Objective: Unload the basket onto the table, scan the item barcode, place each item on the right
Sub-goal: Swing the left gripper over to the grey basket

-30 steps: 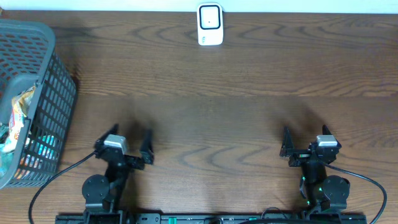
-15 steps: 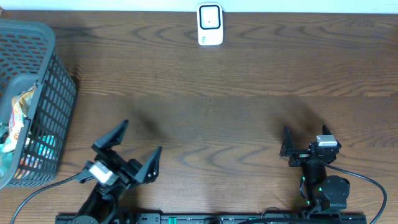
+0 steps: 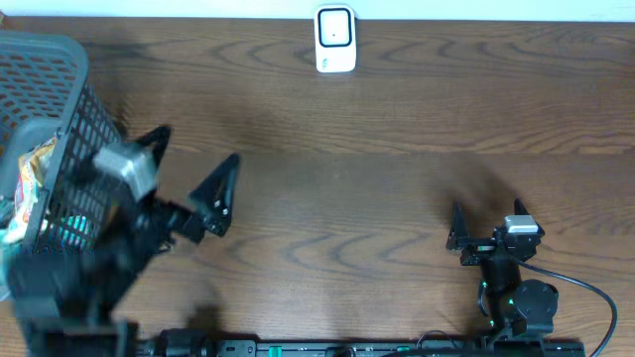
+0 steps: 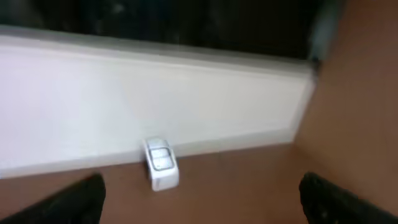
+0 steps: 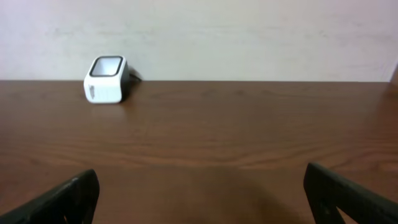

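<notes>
The white barcode scanner (image 3: 335,40) stands at the table's far edge; it also shows small in the left wrist view (image 4: 160,163) and in the right wrist view (image 5: 107,79). Packaged items (image 3: 28,183) lie in the grey mesh basket (image 3: 84,119) at the far left. My left gripper (image 3: 190,164) is raised beside the basket's right wall, open and empty, its dark fingertips (image 4: 78,200) far apart. My right gripper (image 3: 486,218) rests low near the front right, open with nothing between its fingers (image 5: 348,196).
The wooden table (image 3: 397,149) stretches between both arms and the scanner. A white wall (image 5: 249,37) runs behind the far edge. A black cable (image 3: 585,293) loops from the right arm's base.
My left arm has lifted off its rest and swung up and left toward the basket, its gripper staying open. The right arm has not moved.
</notes>
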Motion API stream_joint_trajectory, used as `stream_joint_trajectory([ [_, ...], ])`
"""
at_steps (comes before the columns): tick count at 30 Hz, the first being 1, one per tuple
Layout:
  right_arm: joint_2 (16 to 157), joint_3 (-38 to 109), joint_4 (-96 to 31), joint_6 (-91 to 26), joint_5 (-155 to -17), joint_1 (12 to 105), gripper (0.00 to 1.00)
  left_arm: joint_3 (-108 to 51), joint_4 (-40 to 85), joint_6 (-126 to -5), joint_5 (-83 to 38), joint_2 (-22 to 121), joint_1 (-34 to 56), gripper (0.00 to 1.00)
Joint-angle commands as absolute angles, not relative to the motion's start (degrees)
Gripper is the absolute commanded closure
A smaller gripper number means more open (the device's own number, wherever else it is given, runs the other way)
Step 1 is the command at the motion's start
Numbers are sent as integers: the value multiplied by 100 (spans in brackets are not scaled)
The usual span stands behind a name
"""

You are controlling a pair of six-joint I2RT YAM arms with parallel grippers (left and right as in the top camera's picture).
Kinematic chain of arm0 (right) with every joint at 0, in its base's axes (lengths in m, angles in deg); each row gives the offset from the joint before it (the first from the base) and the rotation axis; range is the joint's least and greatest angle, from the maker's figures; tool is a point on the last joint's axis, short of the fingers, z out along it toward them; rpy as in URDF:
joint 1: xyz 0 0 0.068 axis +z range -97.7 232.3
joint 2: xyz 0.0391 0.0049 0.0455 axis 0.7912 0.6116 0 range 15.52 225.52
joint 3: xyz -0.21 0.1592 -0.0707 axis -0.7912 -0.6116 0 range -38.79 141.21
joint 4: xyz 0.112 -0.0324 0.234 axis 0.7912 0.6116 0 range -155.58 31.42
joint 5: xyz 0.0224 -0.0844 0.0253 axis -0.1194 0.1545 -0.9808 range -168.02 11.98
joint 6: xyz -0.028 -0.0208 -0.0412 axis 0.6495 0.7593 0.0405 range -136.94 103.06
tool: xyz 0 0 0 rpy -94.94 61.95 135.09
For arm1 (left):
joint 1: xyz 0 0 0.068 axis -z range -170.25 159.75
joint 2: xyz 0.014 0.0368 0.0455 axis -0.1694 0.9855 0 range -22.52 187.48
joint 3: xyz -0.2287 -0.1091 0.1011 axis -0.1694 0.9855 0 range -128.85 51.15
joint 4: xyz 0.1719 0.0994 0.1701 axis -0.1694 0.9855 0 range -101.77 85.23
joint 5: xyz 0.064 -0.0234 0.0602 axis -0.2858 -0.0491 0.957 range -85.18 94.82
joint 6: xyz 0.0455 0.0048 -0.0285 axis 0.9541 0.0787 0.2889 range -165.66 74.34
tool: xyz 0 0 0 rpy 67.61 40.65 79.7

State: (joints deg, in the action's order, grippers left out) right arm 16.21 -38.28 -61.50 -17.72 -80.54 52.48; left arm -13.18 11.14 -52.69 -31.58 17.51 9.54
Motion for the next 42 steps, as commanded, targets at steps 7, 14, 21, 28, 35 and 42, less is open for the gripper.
stream_joint_trajectory([
  [7,1584,-3847,-6130,-1710,-8009,5272,1,-3451,2170,-3905,-4546,3781,919,3],
  [14,1584,-3847,-6130,-1708,-8009,5272,1,-5971,3750,-4436,-1409,5051,325,2],
  [21,1584,-3847,-6130,-1710,-8009,5272,1,-7718,5571,-4550,2230,6546,-379,2],
  [28,1584,-3847,-6130,-1710,-8009,5272,1,-7246,5481,-4727,2888,6968,-1242,2],
  [35,1584,-3847,-6130,-1710,-8009,5272,1,-7047,5481,-4694,2643,7012,-1710,2],
  [42,1584,-3847,-6130,-1710,-8009,5272,1,-6149,5459,-4047,2628,7191,-2353,2],
])
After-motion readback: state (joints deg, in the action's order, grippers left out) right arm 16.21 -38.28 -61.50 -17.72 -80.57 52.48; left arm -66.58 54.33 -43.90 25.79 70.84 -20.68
